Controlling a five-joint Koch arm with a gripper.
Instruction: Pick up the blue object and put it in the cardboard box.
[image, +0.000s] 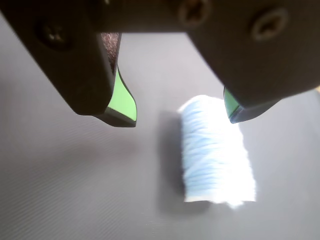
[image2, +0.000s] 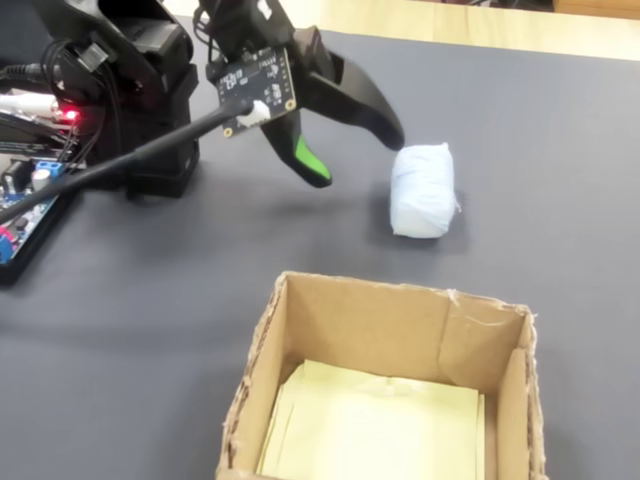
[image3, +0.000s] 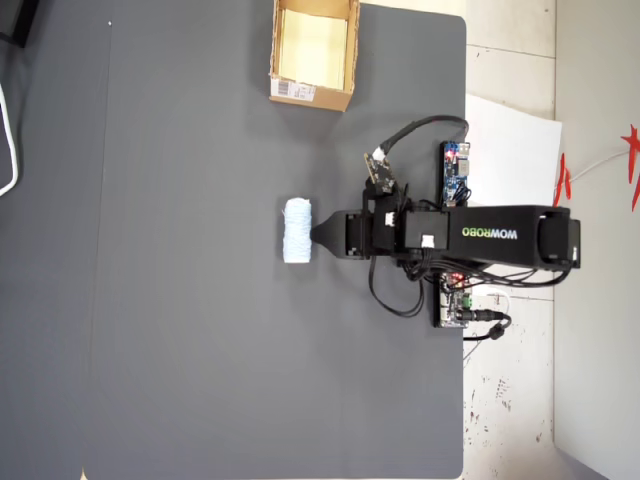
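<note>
Black fingers (image2: 362, 158) spread, low beside blue roll (image2: 423, 190).

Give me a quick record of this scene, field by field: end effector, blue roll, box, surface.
end effector: open, green-padded tips apart, empty
blue object: lying on the mat, not gripped, one tip right beside its end
cardboard box: open-topped, pale yellow inside, nothing blue in it
mat: dark grey
task state: pick not yet made

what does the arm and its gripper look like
The arm is black plastic with white and green WOWROBO lettering and black cables looping around it. The gripper has two pointed black jaws with green inner pads, screw heads above, and a small black camera board beside it.
</note>
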